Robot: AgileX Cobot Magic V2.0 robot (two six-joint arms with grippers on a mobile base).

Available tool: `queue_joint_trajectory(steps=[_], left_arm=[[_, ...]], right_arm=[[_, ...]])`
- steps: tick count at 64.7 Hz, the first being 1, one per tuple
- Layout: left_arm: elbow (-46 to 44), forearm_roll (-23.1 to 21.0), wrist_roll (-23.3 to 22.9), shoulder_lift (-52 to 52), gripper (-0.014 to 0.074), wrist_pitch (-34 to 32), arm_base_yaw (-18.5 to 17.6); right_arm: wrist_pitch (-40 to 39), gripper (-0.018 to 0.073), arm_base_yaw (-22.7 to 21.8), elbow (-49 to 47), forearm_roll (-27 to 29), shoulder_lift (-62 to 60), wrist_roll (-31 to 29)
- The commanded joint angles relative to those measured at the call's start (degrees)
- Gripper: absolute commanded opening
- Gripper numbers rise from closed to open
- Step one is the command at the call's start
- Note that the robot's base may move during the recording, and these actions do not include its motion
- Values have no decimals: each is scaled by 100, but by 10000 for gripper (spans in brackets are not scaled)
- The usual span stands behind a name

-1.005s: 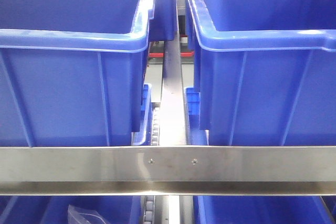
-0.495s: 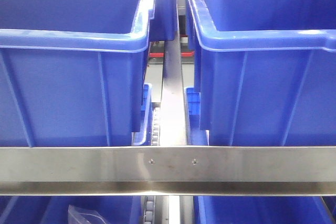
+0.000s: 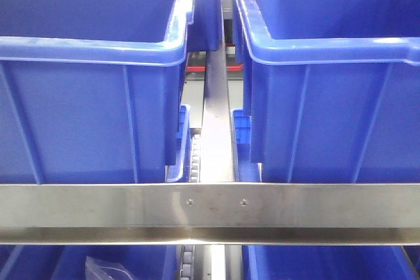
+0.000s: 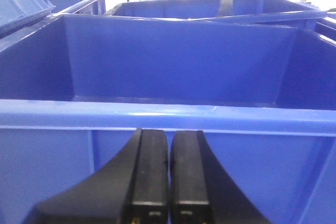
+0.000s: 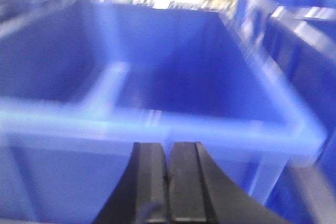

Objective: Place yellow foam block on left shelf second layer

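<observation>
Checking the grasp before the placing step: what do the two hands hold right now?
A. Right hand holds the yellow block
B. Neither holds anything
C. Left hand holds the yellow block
B: the left hand and right hand both have their fingers pressed together with nothing yellow between them.

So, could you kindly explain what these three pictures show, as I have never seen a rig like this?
This is a two-armed robot on a mobile base, facing a metal shelf. The front view looks at the shelf: a steel rail runs across, with two large blue bins, the left bin and the right bin, standing behind it, and more bins on the layer below. One lower bin holds a clear plastic bag. The other two pictures come from cameras on the wrists. The left hand and the right hand each show as two black fingers pressed together, shut and holding nothing, in front of a blue bin. The right wrist picture is blurred. No yellow foam block appears in any view.
</observation>
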Motion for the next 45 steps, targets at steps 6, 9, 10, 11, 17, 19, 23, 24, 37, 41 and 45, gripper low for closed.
queue_joint_trajectory(steps=[6,9,10,11,17,19,23,24,37,41,45], left_arm=[[154,-32,-19,-98,124,-461,9],[154,-32,-19,-98,124,-461,9],[154,-32,-19,-98,124,-461,9],[154,0,-19,-98,124,-461,9],[154,0,-19,-98,124,-461,9],[154,0,-19,-98,124,-461,9],[154,-32,-19,-98,124,-461,9],[154,-32,-19,-98,124,-461,9],[154,-32,-19,-98,124,-461,9],[154,-32,-19,-98,124,-461,9],[154,-32,-19,-98,124,-461,9]], right_arm=[[-419,29,16,-93,-65,-112,-39],[-456,29,16,-93,-65,-112,-39],[-467,29,16,-93,-65,-112,-39],[-473,29,16,-93,-65,-112,-39],[-557,29,16,-93,-65,-112,-39],[-576,29,16,-98,-65,-112,-39],[-576,29,16,-98,-65,-112,-39],[-576,29,16,-98,-65,-112,-39],[-576,29,16,-98,-65,-112,-39],[-576,29,16,-98,-65,-112,-39],[-576,29,16,-98,-65,-112,-39]])
